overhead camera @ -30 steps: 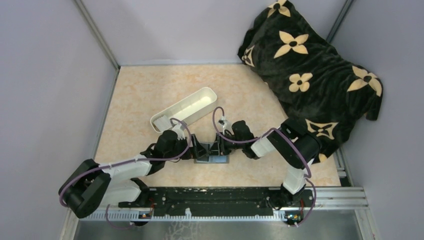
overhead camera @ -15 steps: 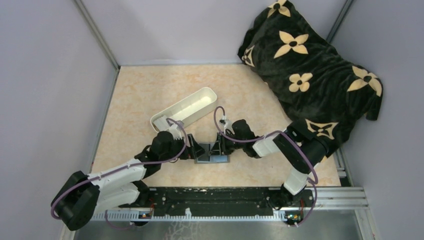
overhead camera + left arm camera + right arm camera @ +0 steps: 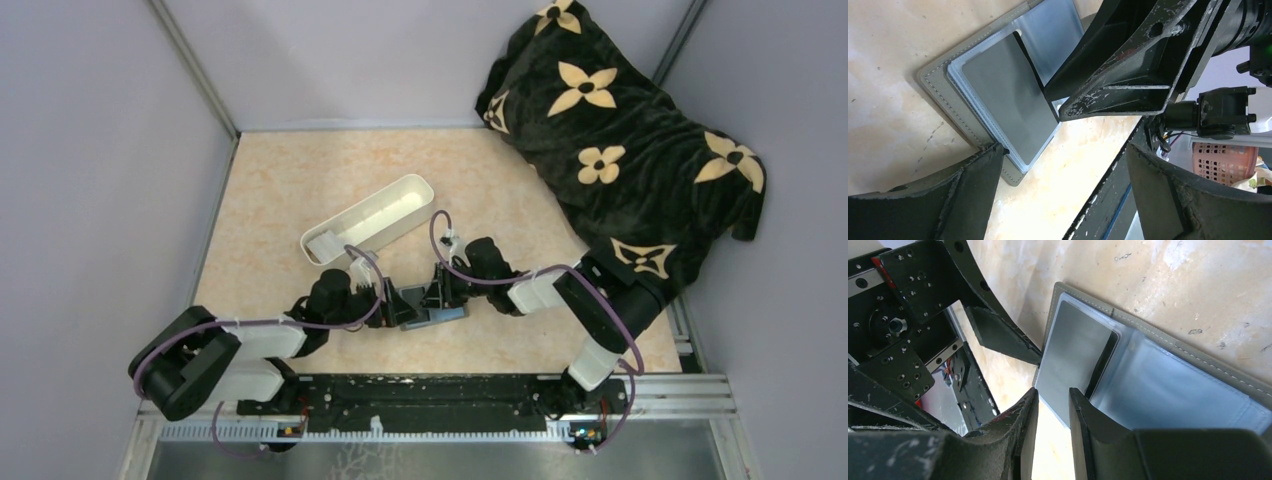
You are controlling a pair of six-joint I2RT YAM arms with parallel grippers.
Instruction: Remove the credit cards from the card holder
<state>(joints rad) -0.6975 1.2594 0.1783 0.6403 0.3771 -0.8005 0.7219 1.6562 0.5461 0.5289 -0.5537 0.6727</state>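
Observation:
The card holder (image 3: 432, 316) lies open on the table between both grippers, grey-edged (image 3: 943, 92) with blue-grey pockets (image 3: 1168, 385). One dark credit card (image 3: 1008, 95) (image 3: 1073, 355) sits in a pocket, its corner sticking out toward the fold. My left gripper (image 3: 1068, 155) (image 3: 388, 303) is wide open, one fingertip (image 3: 992, 150) touching the holder's edge. My right gripper (image 3: 1052, 396) (image 3: 441, 297) shows a narrow gap with nothing in it. One of its fingertips (image 3: 1078, 397) rests on the holder at the card's edge.
A long white tray (image 3: 370, 218) lies behind the left gripper. A black blanket with cream flowers (image 3: 620, 130) fills the back right corner. The black base rail (image 3: 430, 395) runs along the near edge, and grey walls close in the table.
The card holder has turned a little, its right end swung away from the rail. The left arm's elbow has swung right and its gripper sits nearer the rail beside the holder.

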